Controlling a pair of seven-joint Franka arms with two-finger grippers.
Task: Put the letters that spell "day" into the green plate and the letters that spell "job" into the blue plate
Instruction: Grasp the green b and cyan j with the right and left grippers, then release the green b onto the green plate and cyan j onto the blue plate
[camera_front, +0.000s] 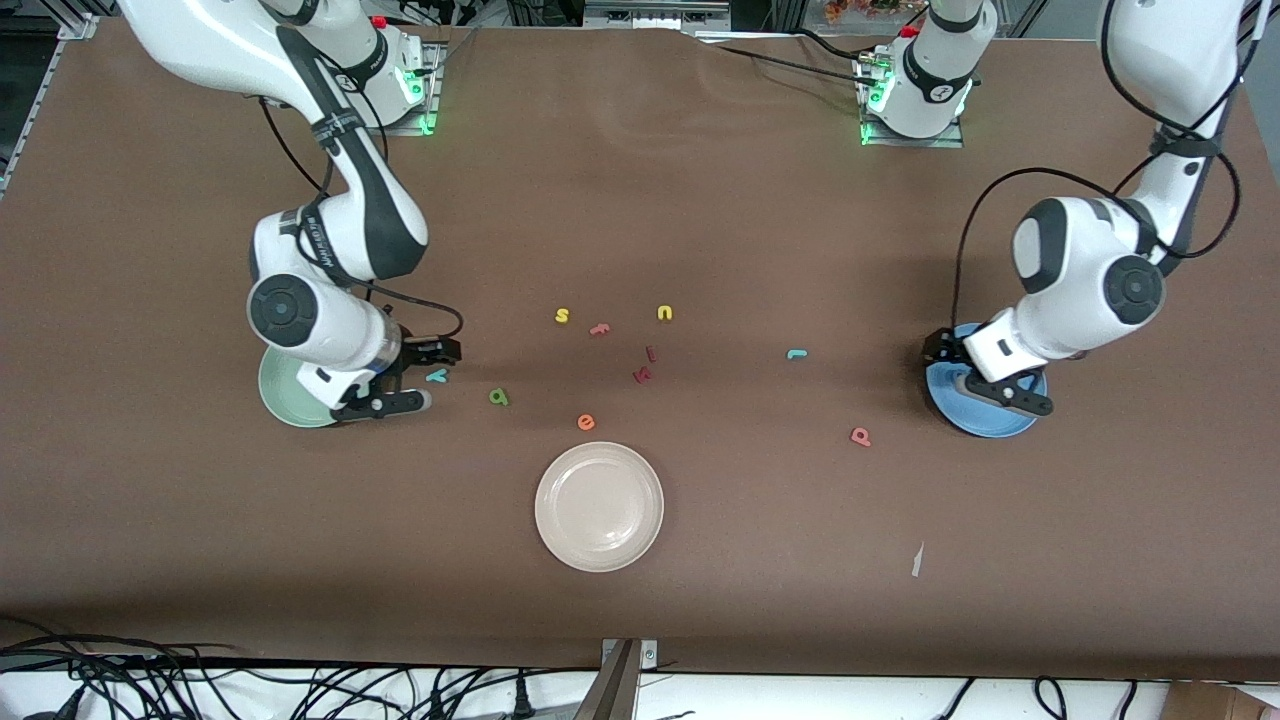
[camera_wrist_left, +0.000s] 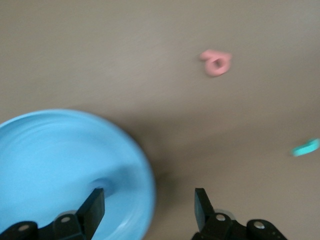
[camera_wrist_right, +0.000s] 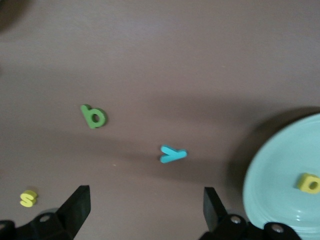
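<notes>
Right claw (camera_wrist_right: 145, 207) beside teal "y" (camera_wrist_right: 173, 154)

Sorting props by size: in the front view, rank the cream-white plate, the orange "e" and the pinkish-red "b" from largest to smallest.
1. cream-white plate
2. pinkish-red "b" and orange "e": they look about alike, so no ranking between them.

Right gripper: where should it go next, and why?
Probably a short move to the teal y. The right gripper stands open at the green plate's edge, the yellow d already lies in that plate, and the y is the closest "day" letter on the table.
</notes>
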